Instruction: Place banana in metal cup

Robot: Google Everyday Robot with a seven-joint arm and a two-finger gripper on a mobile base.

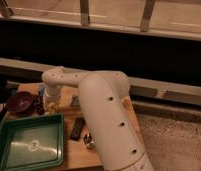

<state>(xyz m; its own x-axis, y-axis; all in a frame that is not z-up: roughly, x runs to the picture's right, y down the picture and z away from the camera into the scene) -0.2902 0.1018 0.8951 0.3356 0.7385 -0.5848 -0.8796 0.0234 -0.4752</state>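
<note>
My gripper [44,104] hangs below the white wrist at the back left of the wooden table, just right of the maroon bowl. A pale yellow piece right at it looks like the banana [53,106]; I cannot tell whether it is held or lying on the table. The metal cup [88,141] is small and shiny. It stands near the table's front edge, right of the green tray and against my arm's big white link. It is well in front of the gripper and to its right.
A dark maroon bowl [19,102] sits at the left. A green tray [29,146] fills the front left. A black rectangular bar [77,128] lies between the tray and my arm. My white arm [106,120] hides the table's right half. A dark wall ledge runs behind.
</note>
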